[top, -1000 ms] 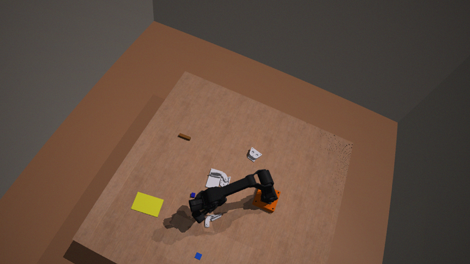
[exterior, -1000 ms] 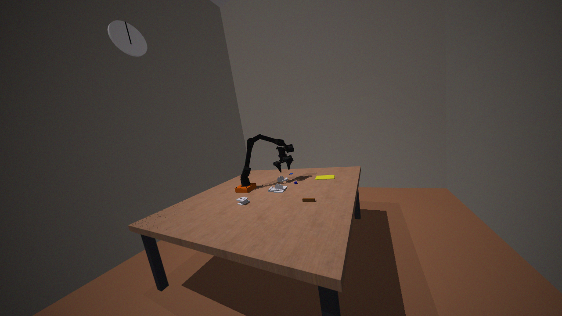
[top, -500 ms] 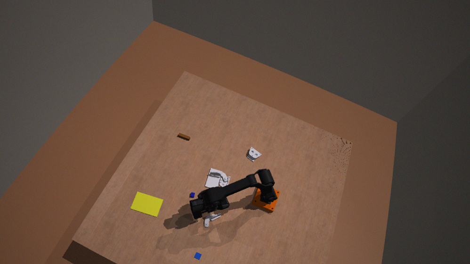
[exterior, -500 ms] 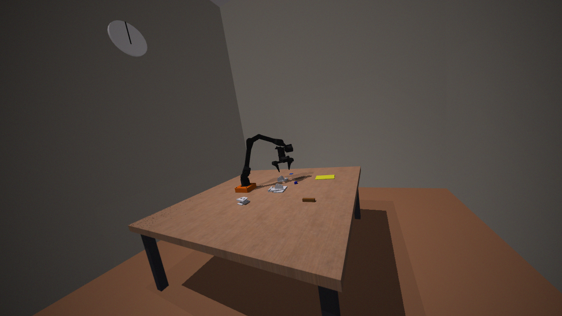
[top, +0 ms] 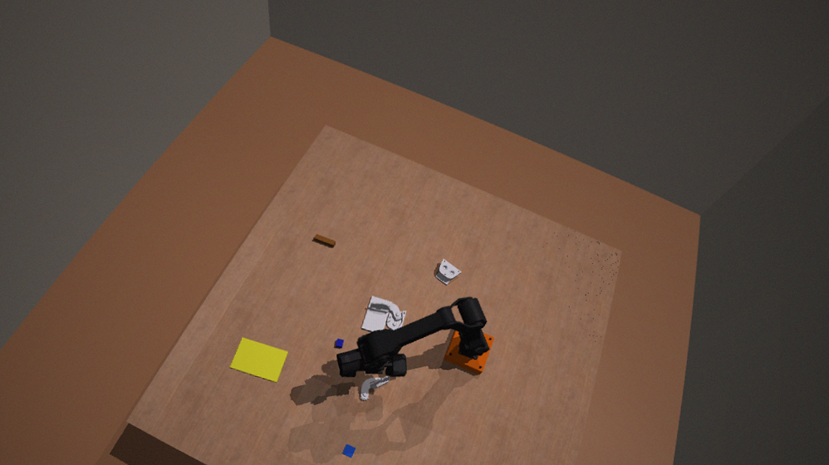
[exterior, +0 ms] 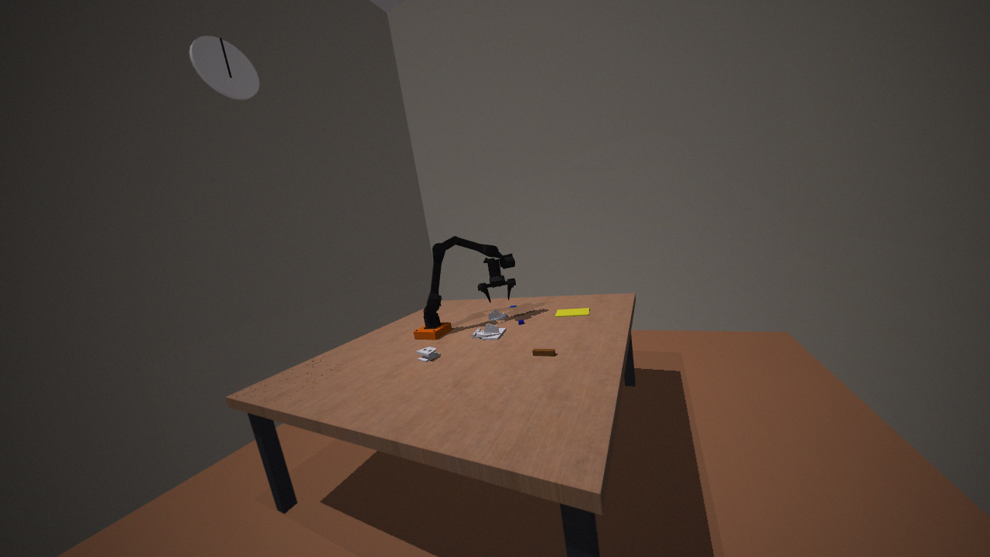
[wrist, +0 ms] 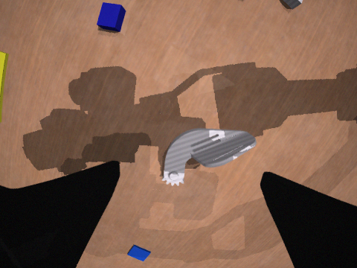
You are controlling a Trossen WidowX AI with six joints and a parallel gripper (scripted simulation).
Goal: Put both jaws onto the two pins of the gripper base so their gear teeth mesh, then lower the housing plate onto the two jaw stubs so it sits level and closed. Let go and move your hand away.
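My gripper (exterior: 499,300) (wrist: 192,175) is open and empty, high above the table. Below it, between the fingers in the wrist view, the loose grey-white jaw (top: 366,389) (exterior: 496,316) (wrist: 175,156) lies on the table, its toothed end nearer the left finger. The white gripper base (top: 371,323) (exterior: 495,336) lies flat, with the other jaw (top: 391,309) (exterior: 492,328) on it. Whether that jaw sits fully on its pin is too small to tell. The white housing plate (top: 447,271) (exterior: 428,352) is apart from the base. In the top view, the arm hides my fingertips.
A dark blue cube (top: 339,343) (exterior: 521,322) (wrist: 111,16), a blue tile (top: 348,450) (exterior: 513,306) (wrist: 139,253), a yellow sheet (top: 258,359) (exterior: 572,312) and a brown block (top: 324,240) (exterior: 544,352) lie on the table. The arm stands on an orange base (top: 477,367) (exterior: 428,334).
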